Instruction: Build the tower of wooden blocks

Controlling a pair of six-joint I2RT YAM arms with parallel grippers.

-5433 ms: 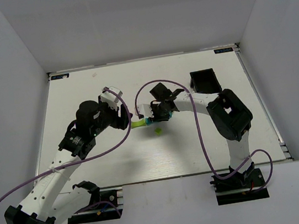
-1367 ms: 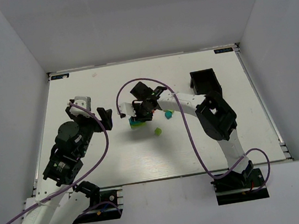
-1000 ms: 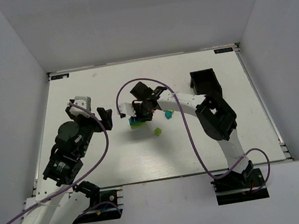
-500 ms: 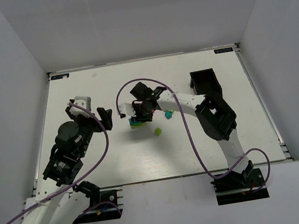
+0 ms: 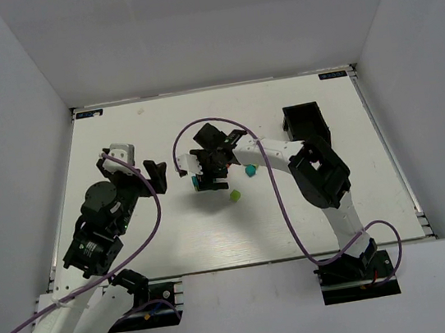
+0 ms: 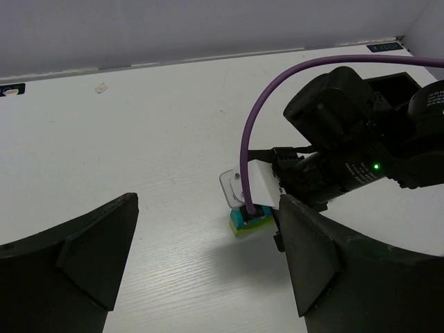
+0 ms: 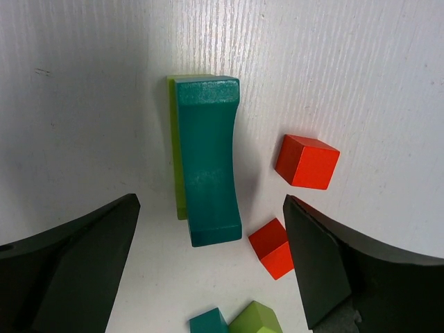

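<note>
The wood block tower stands as a teal bar (image 7: 205,159) lying flat on a lime-green bar (image 7: 173,139), seen from above in the right wrist view and low on the table in the left wrist view (image 6: 248,221). My right gripper (image 7: 208,267) hovers directly over the stack (image 5: 197,183), open, its fingers wide on either side and touching nothing. Two red cubes (image 7: 306,161) (image 7: 273,248) lie loose beside the stack. A teal cube (image 5: 250,171) and a lime-green cube (image 5: 234,196) rest a little further right. My left gripper (image 5: 141,166) is open and empty, left of the stack.
A black rectangular bin (image 5: 303,119) sits at the back right of the white table (image 5: 118,131). The right arm's purple cable (image 6: 257,125) arcs above the stack. Grey walls enclose the table on three sides.
The right gripper has opened wide and let go of the teal bar, which now rests on the lime-green bar. The left arm has moved up and aside.
</note>
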